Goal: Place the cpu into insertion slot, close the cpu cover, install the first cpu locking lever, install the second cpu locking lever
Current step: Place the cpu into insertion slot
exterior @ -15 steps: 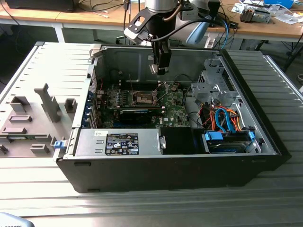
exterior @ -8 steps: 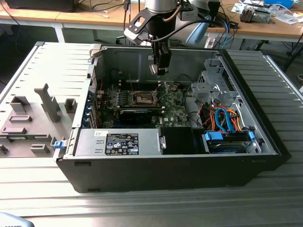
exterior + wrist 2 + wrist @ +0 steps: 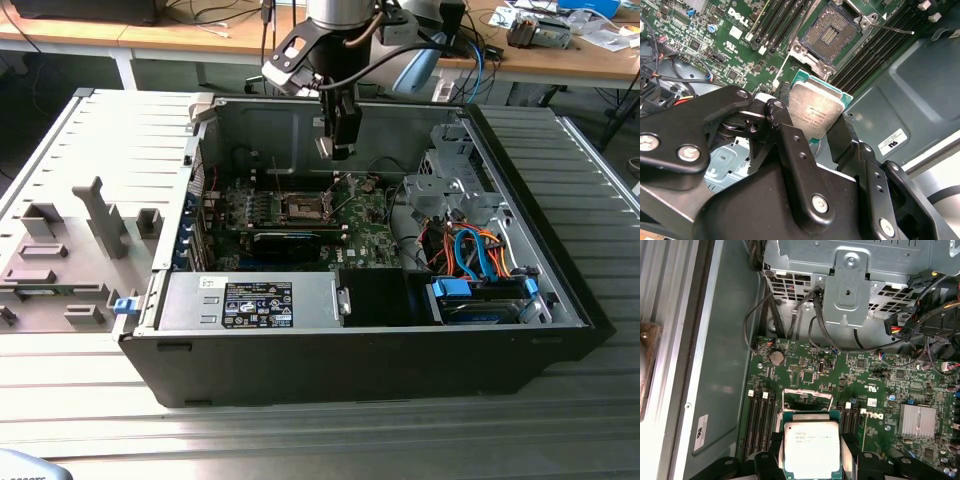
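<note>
In the exterior view, an open computer case [image 3: 300, 370] lies on a ribbed metal surface [image 3: 420, 440], a grey board with holders lying at the exterior view's left. The arm reaches down from above, and the gripper [image 3: 338, 150] hangs over the green motherboard [image 3: 365, 235], near the case's back wall. The insertion slot [image 3: 303, 207] sits below it and slightly toward the exterior view's left. A power supply [image 3: 250, 300] fills the near corner, and a drive cage [image 3: 450, 185] with orange and blue cables [image 3: 480, 255] stands at the exterior view's right. In the second wrist view, the black fingers [image 3: 785, 132] are narrowed onto the cpu [image 3: 815, 112], pinching it on two opposite edges. Its pale metal face is tilted toward the camera and a green rim shows around it. It is up in the air, apart from the insertion slot [image 3: 831, 34], whose dark contact field lies uncovered inside a silver rim. A thin wire locking lever [image 3: 890, 29] juts out beside the slot, and black memory slots [image 3: 775, 20] run along either side. In the first wrist view, the cpu [image 3: 812, 447] sits between the fingers [image 3: 850, 452], above the motherboard [image 3: 880, 375]. A silvery frame edge [image 3: 807, 392] lies just beyond it, though I cannot tell which part of the socket this is. A finned heatsink [image 3: 917, 420], a coin battery [image 3: 776, 357] and the drive cage [image 3: 850, 280] lie farther off.
</note>
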